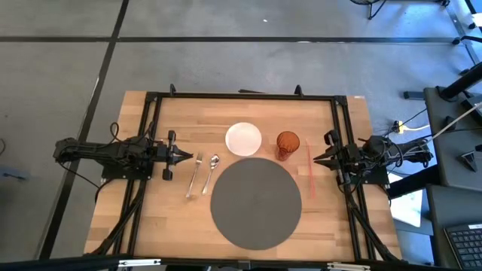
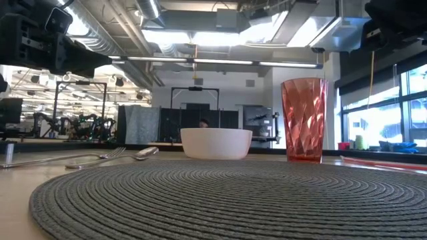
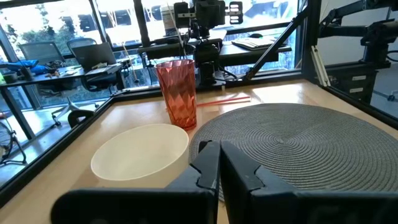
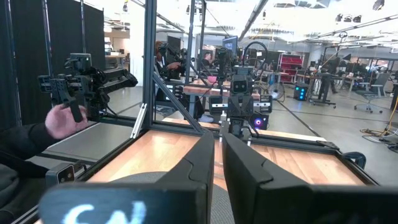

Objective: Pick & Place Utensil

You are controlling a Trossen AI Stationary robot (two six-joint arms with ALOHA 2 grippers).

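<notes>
A silver fork [image 1: 194, 176] and a silver spoon [image 1: 210, 174] lie flat side by side on the wooden table, left of the round grey placemat [image 1: 256, 201]. In the low view the fork [image 2: 93, 159] and the spoon [image 2: 143, 153] show at the left. My left gripper [image 1: 188, 156] [image 3: 219, 163] is shut and hovers just left of the fork's tines, touching nothing. My right gripper [image 1: 315, 158] [image 4: 218, 149] is shut and waits at the table's right side, beside the pink sticks [image 1: 309, 170].
A white bowl [image 1: 243, 138] and an orange faceted tumbler [image 1: 287, 144] stand at the placemat's far edge. A black frame [image 1: 241, 96] rims the table. In the right wrist view a person's hand [image 4: 61, 122] shows beyond the table's edge.
</notes>
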